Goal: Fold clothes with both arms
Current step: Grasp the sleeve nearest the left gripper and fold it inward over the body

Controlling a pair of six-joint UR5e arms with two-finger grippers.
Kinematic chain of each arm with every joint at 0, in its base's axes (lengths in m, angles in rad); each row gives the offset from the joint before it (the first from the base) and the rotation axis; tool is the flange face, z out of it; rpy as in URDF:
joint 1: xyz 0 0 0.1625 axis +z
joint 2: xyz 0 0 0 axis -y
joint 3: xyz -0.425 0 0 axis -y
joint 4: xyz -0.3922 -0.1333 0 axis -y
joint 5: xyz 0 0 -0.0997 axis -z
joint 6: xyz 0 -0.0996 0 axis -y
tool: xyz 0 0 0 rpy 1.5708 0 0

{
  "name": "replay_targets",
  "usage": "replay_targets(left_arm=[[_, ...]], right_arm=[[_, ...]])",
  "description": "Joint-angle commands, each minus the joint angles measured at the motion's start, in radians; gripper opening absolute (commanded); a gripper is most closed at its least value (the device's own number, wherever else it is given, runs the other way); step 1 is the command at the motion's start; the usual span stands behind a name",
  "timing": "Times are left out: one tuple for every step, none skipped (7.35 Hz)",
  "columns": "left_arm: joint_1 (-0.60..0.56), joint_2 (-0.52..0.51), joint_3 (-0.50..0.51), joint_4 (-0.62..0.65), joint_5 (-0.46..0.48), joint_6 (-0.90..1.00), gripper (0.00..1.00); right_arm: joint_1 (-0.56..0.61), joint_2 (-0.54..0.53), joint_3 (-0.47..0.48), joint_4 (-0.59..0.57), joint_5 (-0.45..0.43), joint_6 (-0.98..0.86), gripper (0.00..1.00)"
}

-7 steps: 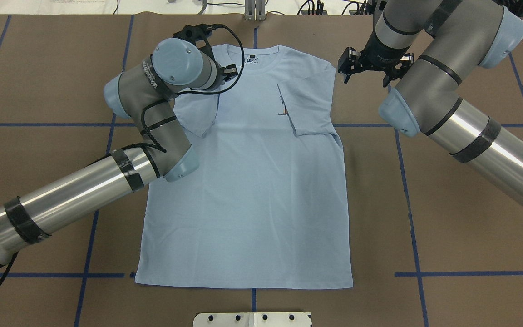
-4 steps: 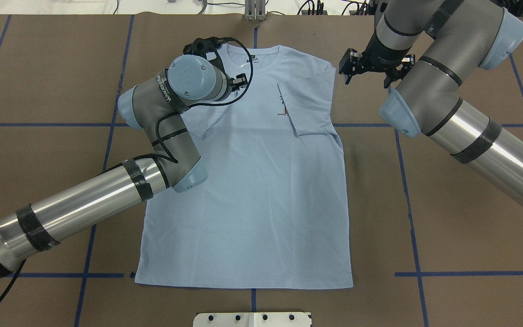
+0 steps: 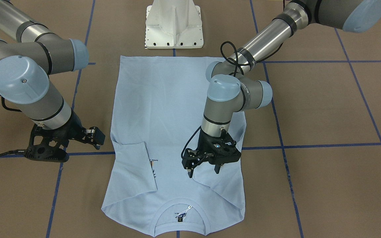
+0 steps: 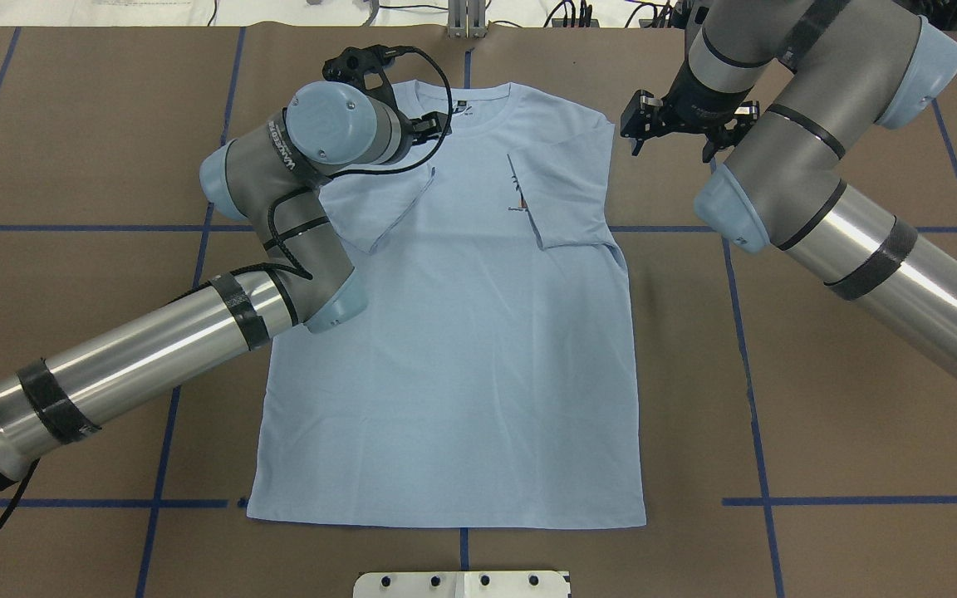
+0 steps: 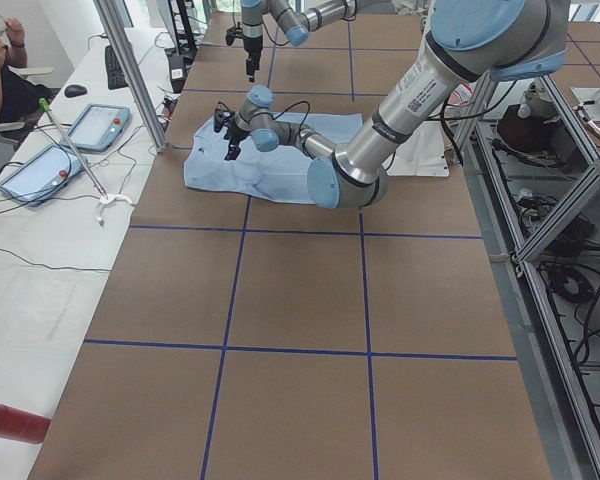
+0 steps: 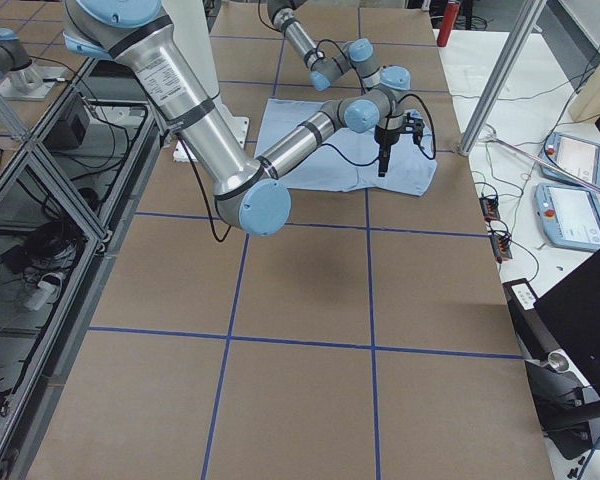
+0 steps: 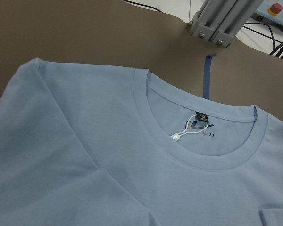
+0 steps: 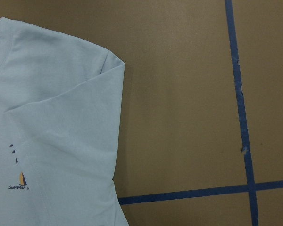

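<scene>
The light blue T-shirt (image 4: 453,357) lies flat on the brown table, collar at the far end, both sleeves folded in over the chest. The small print (image 4: 518,195) is half covered by one folded sleeve and also shows in the right wrist view (image 8: 21,181). My left gripper (image 3: 203,171) hangs open and empty just above the other folded sleeve (image 3: 217,185). In the overhead view it is mostly hidden behind its wrist (image 4: 333,124). The left wrist view shows the collar (image 7: 146,122) and neck label (image 7: 201,118). My right gripper (image 4: 669,143) is open and empty beside the shirt's shoulder, over bare table.
The white pedestal base (image 3: 174,26) stands at the shirt's hem end. Blue tape lines (image 4: 748,374) cross the table. An aluminium post (image 7: 221,21) stands beyond the collar. Tablets and cables lie on a side bench (image 5: 40,170).
My left arm swung right over the shirt, then back left. The sleeve under it now lies spread further toward the chest. My right arm has hardly moved.
</scene>
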Motion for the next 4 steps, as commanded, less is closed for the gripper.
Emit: replay_targets(left_arm=[[-0.045, -0.002, 0.144, -0.127, 0.067, 0.062, 1.0], [-0.048, -0.004, 0.159, -0.131, 0.093, 0.075, 1.0], [-0.055, -0.013, 0.191, -0.137, 0.114, 0.076, 1.0], [-0.057, -0.034, 0.247, -0.17, 0.147, 0.076, 1.0]], right_arm=[[0.0, 0.0, 0.0, 0.0, -0.001, 0.001, 1.0], [0.0, 0.0, 0.0, 0.0, -0.002, 0.001, 1.0], [0.0, -0.002, 0.0, 0.0, -0.002, 0.001, 1.0], [0.0, -0.002, -0.006, 0.0, -0.005, 0.001, 1.0]])
